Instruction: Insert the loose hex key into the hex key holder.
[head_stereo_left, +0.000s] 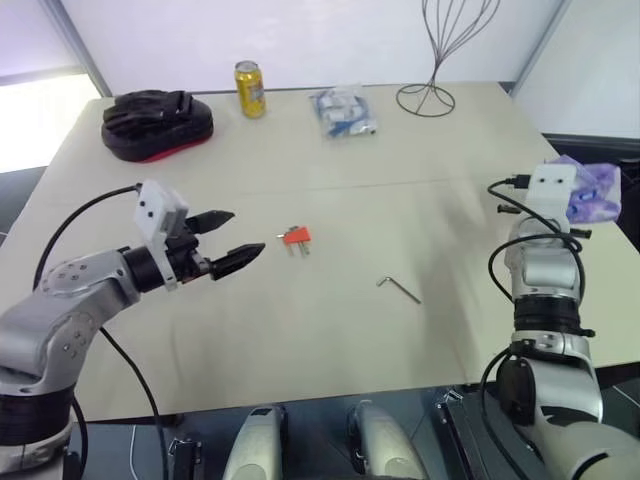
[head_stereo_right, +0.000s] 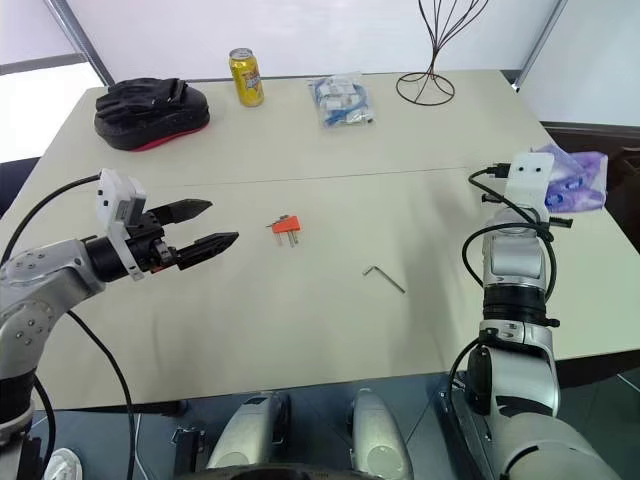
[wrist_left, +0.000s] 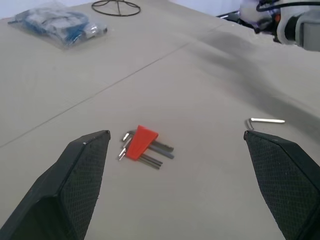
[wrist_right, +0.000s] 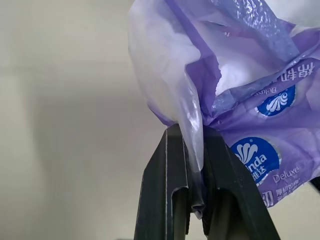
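Observation:
The loose hex key (head_stereo_left: 398, 287), a thin grey L-shaped rod, lies flat on the beige table (head_stereo_left: 330, 330) right of centre. To its left lies the hex key holder (head_stereo_left: 295, 237), a small red block with short dark keys sticking out. My left gripper (head_stereo_left: 245, 232) hovers open just left of the holder, pointing at it; the left wrist view frames the holder (wrist_left: 140, 142) between the two wide-apart fingers. My right gripper (wrist_right: 192, 131) is off at the table's right edge, shut on a flap of a purple tissue pack's wrapper (wrist_right: 240, 75).
A black padded case (head_stereo_left: 155, 122), a yellow can (head_stereo_left: 250, 89), a clear bag of blue parts (head_stereo_left: 343, 110) and a wire stand (head_stereo_left: 440, 50) stand along the far edge. The purple tissue pack (head_stereo_left: 597, 192) hangs from my right gripper at the right edge.

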